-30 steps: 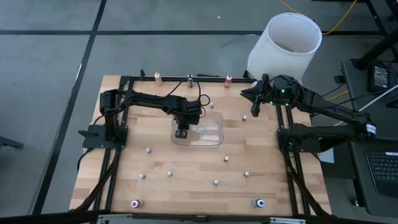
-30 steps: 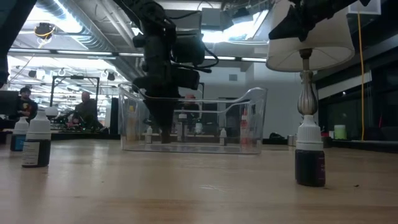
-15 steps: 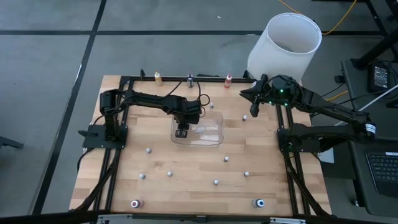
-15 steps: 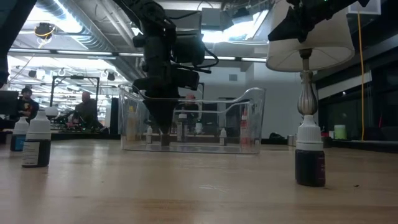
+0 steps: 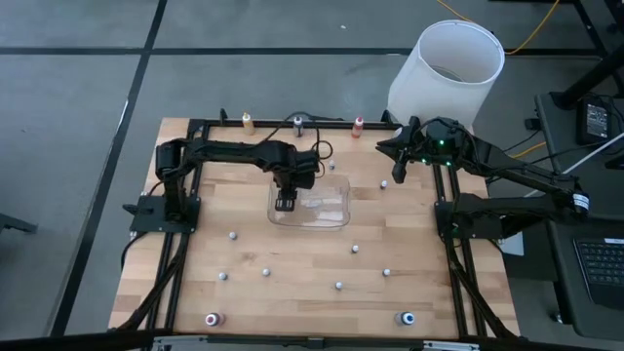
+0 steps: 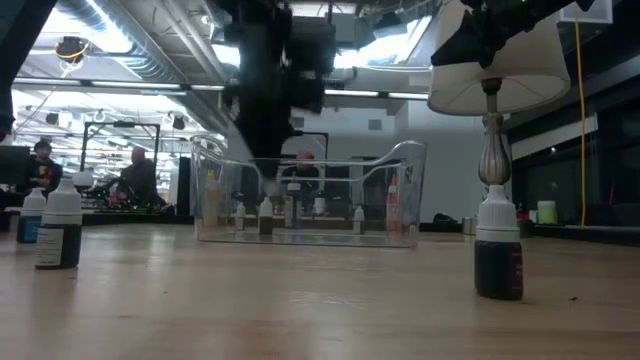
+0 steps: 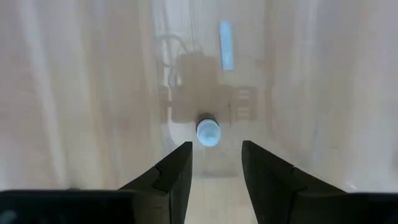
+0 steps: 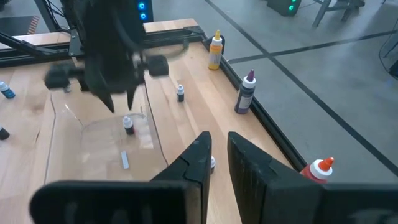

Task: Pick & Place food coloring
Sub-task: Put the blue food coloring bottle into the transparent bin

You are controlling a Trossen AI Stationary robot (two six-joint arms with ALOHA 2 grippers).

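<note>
Left gripper hangs over the left end of the clear bin mid-desk, jaws released with a gap between the fingers, nothing held. Directly below, a small dark bottle with a pale cap stands upright on the bin floor, free of the jaws; right wrist view shows the same bottle below the raised fingertips, apart from them. Low view puts the arm above the bin rim. Right gripper waits near the desk's far right corner, beside the white cylinder; jaws slightly parted, empty. Other food coloring: yellow-orange bottle, dark purple bottle and red bottle stand along the far rail; same three show in the right wrist view, well apart from each other. Pink bottle sits at the near left edge, blue bottle at the near right edge. Low view has two dark-filled bottles close up, one left, one right, both upright. Small pale-capped bottles scattered over the desk. People visible in the room behind, far off.
</note>
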